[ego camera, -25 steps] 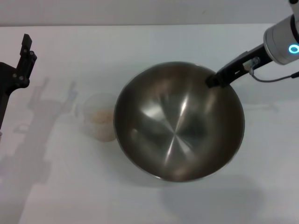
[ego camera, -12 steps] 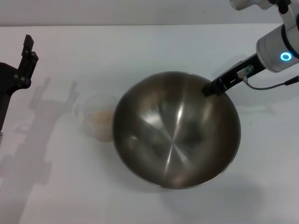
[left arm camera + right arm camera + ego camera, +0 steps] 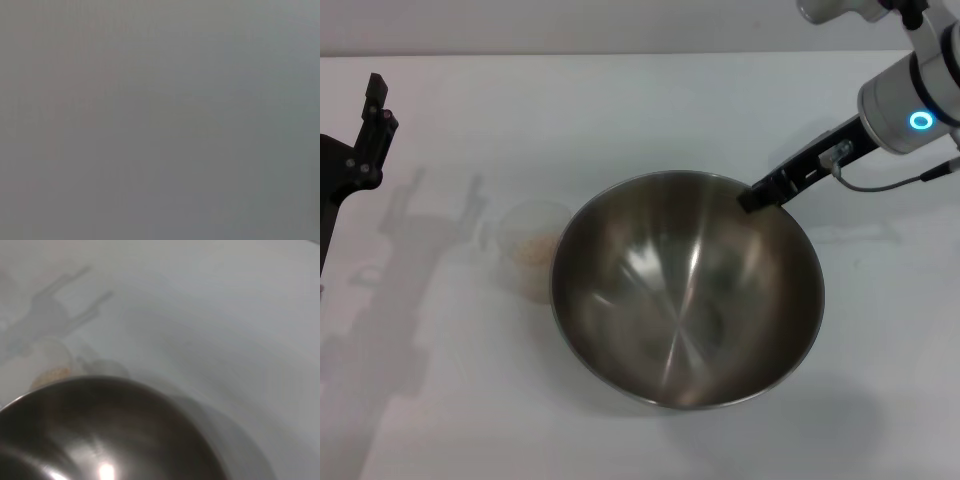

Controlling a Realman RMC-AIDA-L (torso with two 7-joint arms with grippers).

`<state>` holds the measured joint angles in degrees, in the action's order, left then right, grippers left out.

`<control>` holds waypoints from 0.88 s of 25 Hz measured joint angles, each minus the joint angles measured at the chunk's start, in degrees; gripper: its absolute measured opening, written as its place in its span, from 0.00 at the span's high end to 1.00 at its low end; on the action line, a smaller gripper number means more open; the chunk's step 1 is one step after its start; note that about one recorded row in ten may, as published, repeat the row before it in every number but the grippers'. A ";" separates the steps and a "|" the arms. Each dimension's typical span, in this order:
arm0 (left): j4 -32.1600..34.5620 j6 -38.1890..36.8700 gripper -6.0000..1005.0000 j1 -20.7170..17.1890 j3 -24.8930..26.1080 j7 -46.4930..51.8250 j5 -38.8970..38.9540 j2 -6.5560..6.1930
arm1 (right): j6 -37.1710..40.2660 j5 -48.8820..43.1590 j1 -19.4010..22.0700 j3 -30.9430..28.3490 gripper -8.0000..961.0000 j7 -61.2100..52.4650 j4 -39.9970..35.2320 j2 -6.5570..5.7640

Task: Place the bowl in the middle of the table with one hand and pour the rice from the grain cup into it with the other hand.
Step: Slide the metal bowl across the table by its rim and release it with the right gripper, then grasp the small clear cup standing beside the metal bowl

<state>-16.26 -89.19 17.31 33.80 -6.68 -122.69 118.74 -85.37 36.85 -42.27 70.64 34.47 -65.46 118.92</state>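
The steel bowl (image 3: 686, 287) is at the middle of the white table (image 3: 620, 110), and it also fills the near part of the right wrist view (image 3: 100, 435). My right gripper (image 3: 757, 196) is just opening on the bowl's far right rim to let it go. The clear grain cup (image 3: 527, 250) with pale rice (image 3: 533, 249) in it stands just left of the bowl, partly hidden by the bowl's rim; it also shows in the right wrist view (image 3: 50, 362). My left gripper (image 3: 372, 125) is raised at the far left edge, away from the cup. The left wrist view is blank grey.
Shadows of the arms lie on the table (image 3: 410, 300) left of the cup. The bowl's left rim overlaps the cup in the head view.
My right gripper has moved left and slightly toward me with the bowl, and the bowl's rim now overlaps more of the cup. The left arm has not moved.
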 joint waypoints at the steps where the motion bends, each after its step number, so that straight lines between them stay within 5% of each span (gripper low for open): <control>1: 0.00 -0.01 0.28 0.00 0.02 0.00 0.00 0.00 | 0.10 -0.20 0.00 0.00 0.85 -0.08 -0.48 0.01; 13: 0.57 -0.10 0.28 -0.45 0.04 0.01 0.01 -0.03 | 9.09 -1.99 0.87 1.67 0.54 3.17 -11.15 0.10; 22: 0.73 0.13 0.28 -0.48 0.04 0.37 0.29 0.00 | 48.21 -4.88 13.05 21.42 0.51 8.57 -16.98 0.32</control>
<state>-15.53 -89.06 16.84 33.84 -6.31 -122.40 118.74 -37.15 31.96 -29.22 92.05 43.04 -82.44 119.24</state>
